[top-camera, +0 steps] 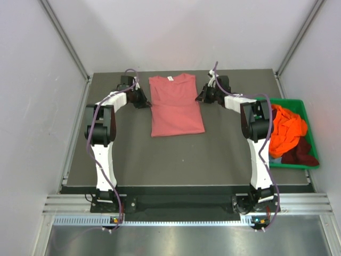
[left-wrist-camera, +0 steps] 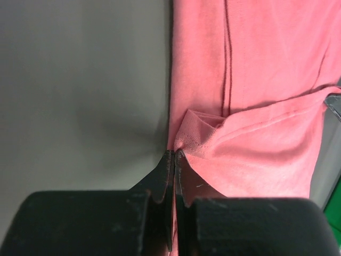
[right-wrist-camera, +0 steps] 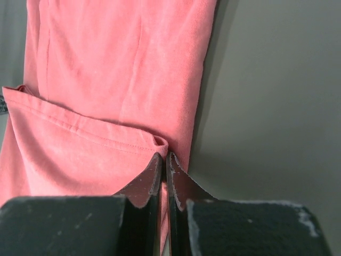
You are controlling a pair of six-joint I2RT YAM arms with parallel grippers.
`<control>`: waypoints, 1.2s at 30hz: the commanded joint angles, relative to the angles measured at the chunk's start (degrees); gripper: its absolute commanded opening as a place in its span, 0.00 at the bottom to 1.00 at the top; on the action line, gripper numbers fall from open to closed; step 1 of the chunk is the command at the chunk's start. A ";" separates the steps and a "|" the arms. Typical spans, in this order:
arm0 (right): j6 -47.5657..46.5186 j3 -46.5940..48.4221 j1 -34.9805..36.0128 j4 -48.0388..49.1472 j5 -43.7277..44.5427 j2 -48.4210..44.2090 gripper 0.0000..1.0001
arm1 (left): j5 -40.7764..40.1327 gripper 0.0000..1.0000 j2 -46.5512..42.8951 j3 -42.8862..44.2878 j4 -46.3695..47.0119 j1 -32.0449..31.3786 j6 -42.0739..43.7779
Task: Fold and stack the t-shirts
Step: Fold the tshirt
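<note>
A salmon-pink t-shirt (top-camera: pixel 175 106) lies flat at the back middle of the table, collar to the far side, its sides folded in to a narrow rectangle. My left gripper (top-camera: pixel 146 101) is at the shirt's left edge and is shut on a pinch of its cloth (left-wrist-camera: pixel 194 136). My right gripper (top-camera: pixel 201 97) is at the shirt's right edge and is shut on the cloth by a stitched hem (right-wrist-camera: pixel 160 144). A bright orange t-shirt (top-camera: pixel 285 130) and a dark maroon one (top-camera: pixel 301 152) lie crumpled in the bin on the right. A bit of bluish cloth (top-camera: pixel 276 159) shows under them.
A green plastic bin (top-camera: pixel 301 105) stands at the table's right edge, beside my right arm. White walls close in the table on the left, back and right. The dark table top (top-camera: pixel 176 160) stretches in front of the shirt.
</note>
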 commanded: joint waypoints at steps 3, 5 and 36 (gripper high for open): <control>0.19 -0.87 -1.09 5.64 3.54 -2.55 0.00 | -4.06 0.00 -2.92 0.93 -0.53 0.38 -0.32; 0.80 -0.87 -1.00 6.78 3.19 -2.38 0.00 | -3.36 0.00 -2.39 1.46 -0.26 0.38 -0.32; 0.27 -26.27 -1.09 -20.13 -2.25 -26.29 0.60 | 12.38 0.49 -23.49 -35.27 4.75 -0.32 -1.64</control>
